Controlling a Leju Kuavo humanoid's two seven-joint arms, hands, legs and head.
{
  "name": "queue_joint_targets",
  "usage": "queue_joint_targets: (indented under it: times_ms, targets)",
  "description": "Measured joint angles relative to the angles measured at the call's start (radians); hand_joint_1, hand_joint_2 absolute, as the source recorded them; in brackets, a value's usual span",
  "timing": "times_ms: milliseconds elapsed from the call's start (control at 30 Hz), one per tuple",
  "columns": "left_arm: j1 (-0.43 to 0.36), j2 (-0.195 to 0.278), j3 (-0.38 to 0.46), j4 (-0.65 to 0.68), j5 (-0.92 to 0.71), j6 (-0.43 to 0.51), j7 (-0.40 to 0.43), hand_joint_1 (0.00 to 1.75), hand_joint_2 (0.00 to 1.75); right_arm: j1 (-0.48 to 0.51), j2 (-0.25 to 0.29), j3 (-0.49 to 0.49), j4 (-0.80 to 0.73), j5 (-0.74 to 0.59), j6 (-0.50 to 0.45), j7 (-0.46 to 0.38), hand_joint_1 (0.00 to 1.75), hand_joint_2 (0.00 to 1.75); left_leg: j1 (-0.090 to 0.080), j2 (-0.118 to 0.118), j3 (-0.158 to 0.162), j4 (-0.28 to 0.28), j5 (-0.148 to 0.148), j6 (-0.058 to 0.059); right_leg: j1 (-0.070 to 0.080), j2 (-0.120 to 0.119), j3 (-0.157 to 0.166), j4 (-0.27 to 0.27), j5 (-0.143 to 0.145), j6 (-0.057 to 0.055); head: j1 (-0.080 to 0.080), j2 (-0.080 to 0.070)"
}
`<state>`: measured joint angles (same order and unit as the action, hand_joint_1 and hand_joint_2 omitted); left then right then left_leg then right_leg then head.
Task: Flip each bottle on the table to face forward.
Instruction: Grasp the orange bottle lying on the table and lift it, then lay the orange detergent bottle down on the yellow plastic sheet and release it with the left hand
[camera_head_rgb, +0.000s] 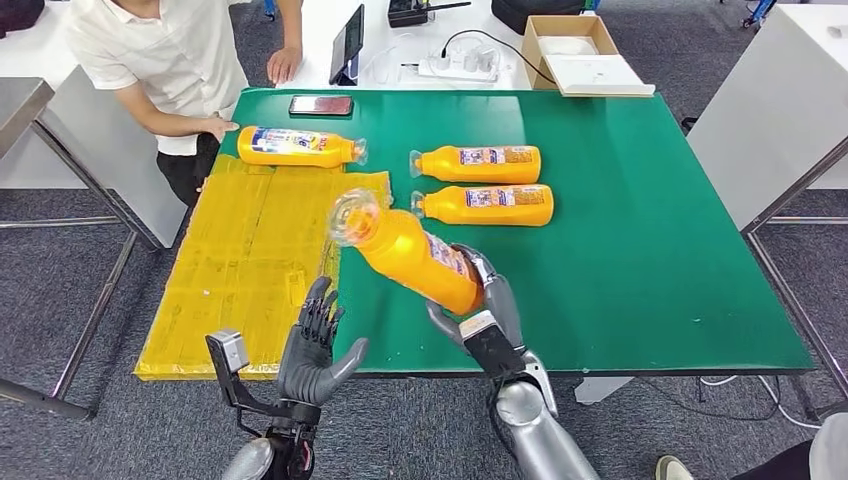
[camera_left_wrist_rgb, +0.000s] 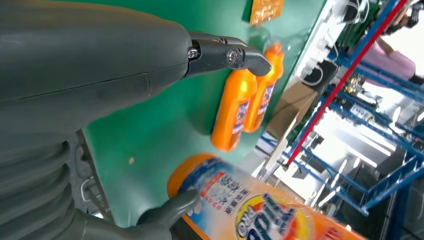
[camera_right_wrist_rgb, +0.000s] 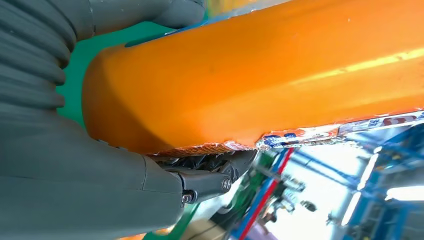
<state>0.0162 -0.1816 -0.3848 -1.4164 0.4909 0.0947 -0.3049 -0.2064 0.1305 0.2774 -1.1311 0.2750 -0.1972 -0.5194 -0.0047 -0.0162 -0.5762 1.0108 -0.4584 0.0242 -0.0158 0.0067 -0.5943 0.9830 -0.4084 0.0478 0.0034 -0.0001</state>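
Here the right hand (camera_head_rgb: 478, 318) grips a tilted orange bottle (camera_head_rgb: 410, 250) above the green table (camera_head_rgb: 650, 250); the left hand (camera_head_rgb: 315, 345) is spread. Beyond lie two bottles (camera_head_rgb: 480, 183), another bottle (camera_head_rgb: 298, 147), a phone (camera_head_rgb: 321, 105), a person (camera_head_rgb: 170, 60).

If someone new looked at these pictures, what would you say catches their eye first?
Most striking is the orange bottle lifted above the green table, gripped near its base by the right robot hand and tilted cap-up toward the yellow mat. Behind it, two bottles lie side by side on the table, a third bottle lies near a person's hand, and the left robot hand waits open at the near edge.
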Motion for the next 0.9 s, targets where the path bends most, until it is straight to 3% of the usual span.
queue_joint_targets:
  times_ms: [233,500,900]
  targets:
    - [-0.001,0.001,-0.030,-0.005,-0.020,-0.046,-0.011,0.00,1.75,0.013,0.037,0.120,0.016,0.011,-0.008,-0.036,1.75,1.75,0.000,0.000,-0.001,0.000,0.000,0.000,0.000,0.000,0.000,0.000,0.000,0.000,0.000,0.000]
    - [-0.001,0.000,-0.033,-0.070,-0.096,-0.011,-0.127,0.00,1.75,0.013,0.071,0.241,0.117,0.039,0.007,-0.042,1.75,1.75,0.000,-0.001,-0.001,0.000,0.000,0.000,0.000,0.000,0.000,0.000,0.000,0.000,0.000,0.000]
    - [0.032,0.001,-0.014,-0.133,-0.102,0.013,-0.151,0.00,1.75,0.006,0.091,0.282,0.203,0.045,0.007,-0.041,1.75,1.75,0.000,0.000,-0.001,0.000,0.000,0.000,0.000,0.000,-0.001,0.000,0.000,0.000,0.000,0.000]
